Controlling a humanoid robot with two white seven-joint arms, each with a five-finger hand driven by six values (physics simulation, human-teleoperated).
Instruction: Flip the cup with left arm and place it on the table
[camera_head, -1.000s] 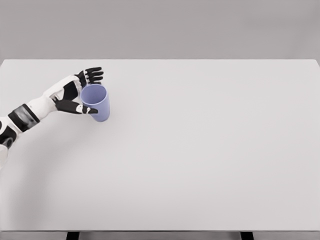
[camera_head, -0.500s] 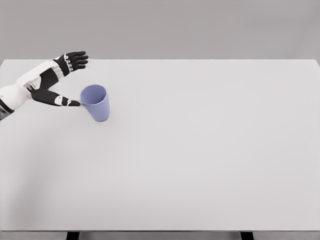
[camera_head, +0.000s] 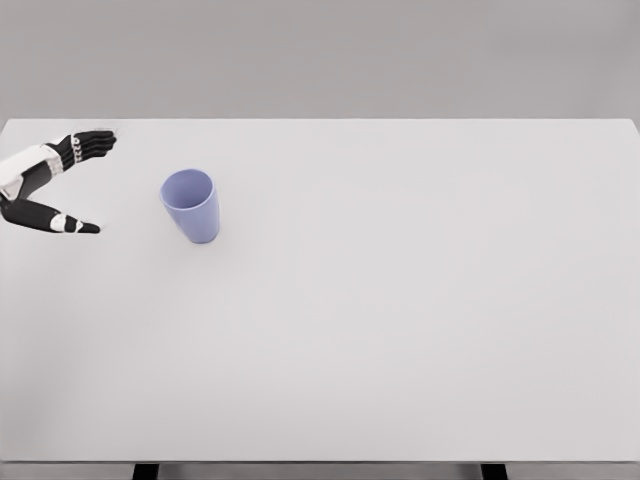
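The left hand (camera_head: 45, 185) has drawn back to the table's (camera_head: 400, 330) left edge, fingers spread and empty, leaving the cup (camera_head: 192, 205) upright.

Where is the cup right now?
In the head view the cup stands upright, mouth up, on the left part of the table, apart from the open left hand at the left edge.
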